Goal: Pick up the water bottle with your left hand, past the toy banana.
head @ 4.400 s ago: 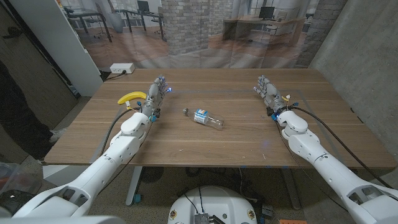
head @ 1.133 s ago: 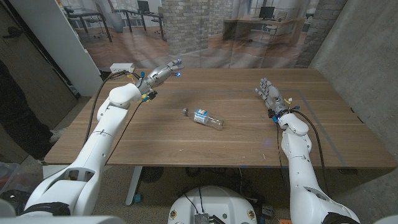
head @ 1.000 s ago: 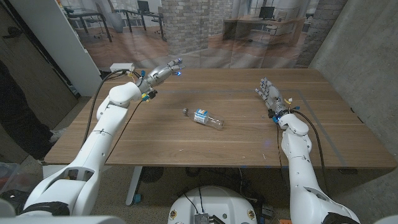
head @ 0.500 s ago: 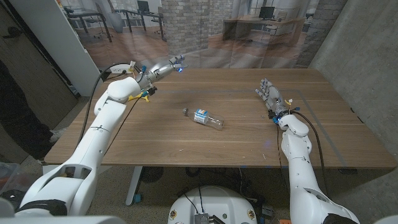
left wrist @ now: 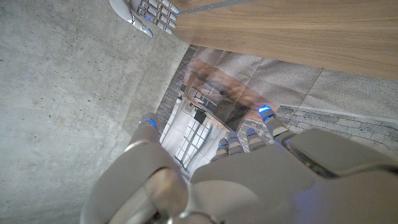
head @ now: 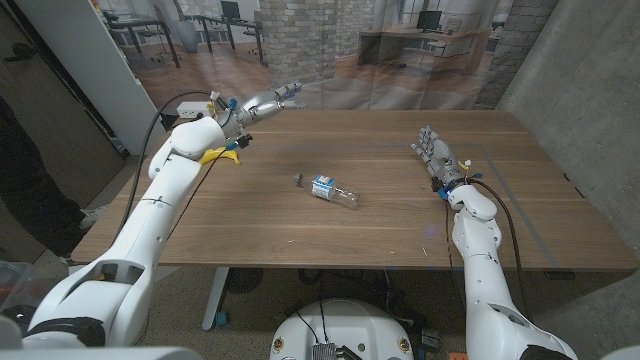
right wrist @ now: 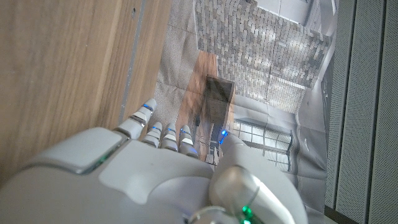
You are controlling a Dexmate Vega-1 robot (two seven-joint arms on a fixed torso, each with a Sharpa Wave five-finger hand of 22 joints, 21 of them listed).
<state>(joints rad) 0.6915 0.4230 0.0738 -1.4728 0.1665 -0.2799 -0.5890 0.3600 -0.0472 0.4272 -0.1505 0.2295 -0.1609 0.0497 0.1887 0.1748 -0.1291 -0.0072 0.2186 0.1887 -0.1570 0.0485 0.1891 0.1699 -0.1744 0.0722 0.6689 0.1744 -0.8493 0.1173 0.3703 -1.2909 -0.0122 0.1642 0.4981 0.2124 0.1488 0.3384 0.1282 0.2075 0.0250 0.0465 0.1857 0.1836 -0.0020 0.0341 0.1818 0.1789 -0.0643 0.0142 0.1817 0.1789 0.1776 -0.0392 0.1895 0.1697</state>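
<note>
A clear water bottle (head: 328,189) with a blue label lies on its side in the middle of the wooden table (head: 380,230). The yellow toy banana (head: 214,154) lies at the far left, partly covered by my left forearm. My left hand (head: 262,103) is raised over the table's far left edge, fingers stretched out and holding nothing, well away from the bottle. In the left wrist view, the left hand (left wrist: 236,174) points past the table edge. My right hand (head: 432,150) stands on the right side with fingers apart and nothing in it; the right wrist view shows this hand (right wrist: 155,174) from behind.
A white box (head: 190,106) sits on the table's far left corner. A person in dark clothes (head: 25,170) stands at the left edge. A printed backdrop hangs behind the table. My right hand (left wrist: 146,11) also appears across the table (left wrist: 280,31) in the left wrist view.
My left arm has lifted off the table beside the banana and swung up toward the far left edge. The bottle, the banana and my right hand have stayed put.
</note>
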